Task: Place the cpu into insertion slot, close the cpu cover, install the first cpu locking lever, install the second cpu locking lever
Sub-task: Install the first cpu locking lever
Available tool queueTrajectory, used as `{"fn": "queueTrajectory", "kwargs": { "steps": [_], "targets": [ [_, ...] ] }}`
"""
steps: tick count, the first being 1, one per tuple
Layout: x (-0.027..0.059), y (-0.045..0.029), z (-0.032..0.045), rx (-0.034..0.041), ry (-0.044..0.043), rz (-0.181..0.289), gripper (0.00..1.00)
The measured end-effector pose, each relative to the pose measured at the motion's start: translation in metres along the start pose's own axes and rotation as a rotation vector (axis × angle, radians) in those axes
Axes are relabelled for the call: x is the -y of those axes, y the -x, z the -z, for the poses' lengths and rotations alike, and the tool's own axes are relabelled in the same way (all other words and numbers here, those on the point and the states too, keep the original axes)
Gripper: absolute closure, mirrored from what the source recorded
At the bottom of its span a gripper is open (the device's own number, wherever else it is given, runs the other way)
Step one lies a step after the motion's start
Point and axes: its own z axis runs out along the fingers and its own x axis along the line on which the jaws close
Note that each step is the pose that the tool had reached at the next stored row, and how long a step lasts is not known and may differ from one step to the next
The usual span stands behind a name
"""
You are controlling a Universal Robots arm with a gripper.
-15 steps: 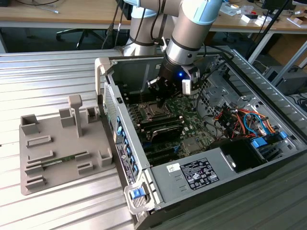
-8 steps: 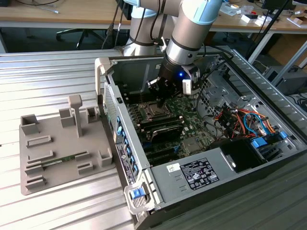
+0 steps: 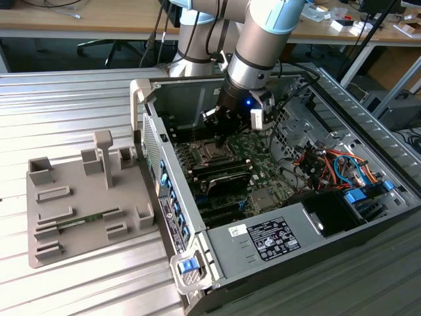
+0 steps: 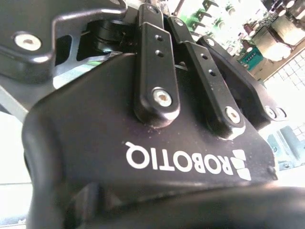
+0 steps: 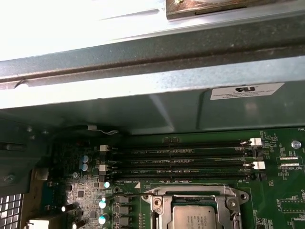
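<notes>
On the exterior view's left, a grey plastic fixture tray with moulded pockets lies on the ribbed metal table, well apart from the work. To its right stands the open computer case, with the green circuit board lying flat inside it. The gripper hangs directly above the insertion slot, so the slot lies straight below the fingertips, pointing down into the case. The fingers are clenched, with nothing between them. In the first wrist view the cpu already sits in the socket, its silver-grey top smooth and matt, and the cpu cover, a thin shiny metal frame, appears to lie down around it. Just beside the cover run the long black memory slots, parallel to its near edge. On the far right, coloured cables bundle near the case wall.
</notes>
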Motion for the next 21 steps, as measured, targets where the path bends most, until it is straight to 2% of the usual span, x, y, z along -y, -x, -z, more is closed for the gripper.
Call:
{"fn": "queueTrajectory", "kwargs": {
  "steps": [21],
  "targets": [
    [0.0, 0.0, 0.0, -0.0003, -0.0025, 0.052, 0.9]
  ]
}}
